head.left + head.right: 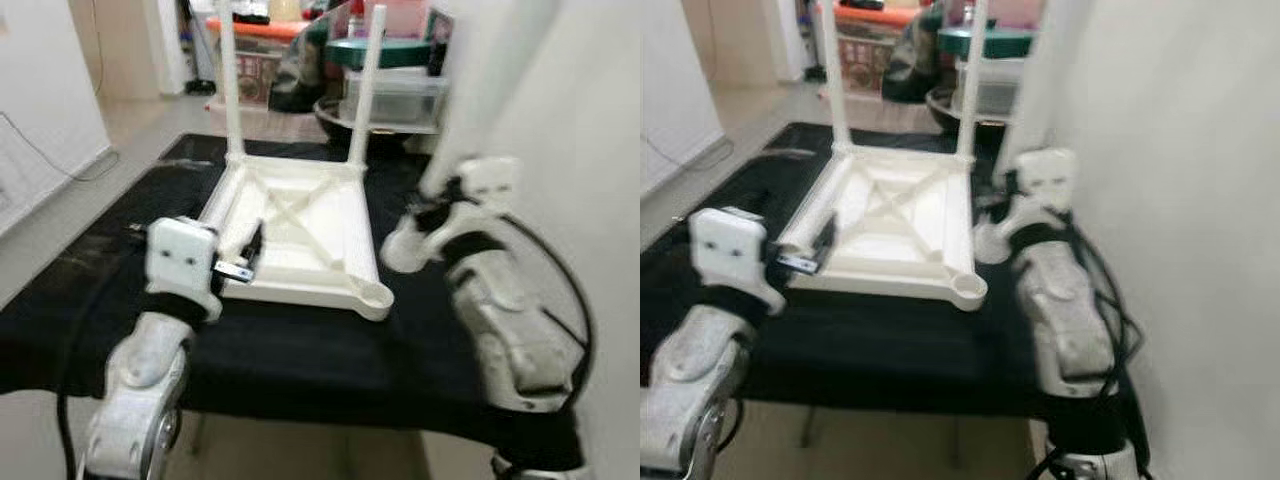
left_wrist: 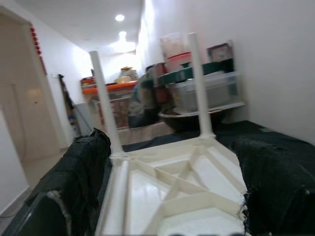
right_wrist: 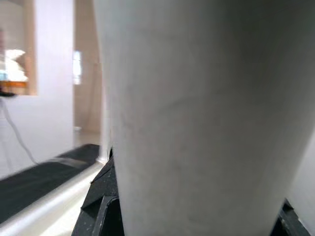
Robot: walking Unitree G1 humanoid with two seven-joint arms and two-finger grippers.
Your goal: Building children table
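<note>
A white children's table top lies upside down on a black-covered table. Two white legs stand upright in its far corners. The near right corner socket holds nothing. My left gripper is at the top's near left rim, and its black fingers stand wide apart with the underside between them. Just right of the top, my right gripper is shut on a loose white leg that slants up and away, blurred. That leg looms close in the right wrist view.
A white wall runs close along the right side. Plastic bins and clutter crowd the space behind the table. Bare floor with a cable lies to the left.
</note>
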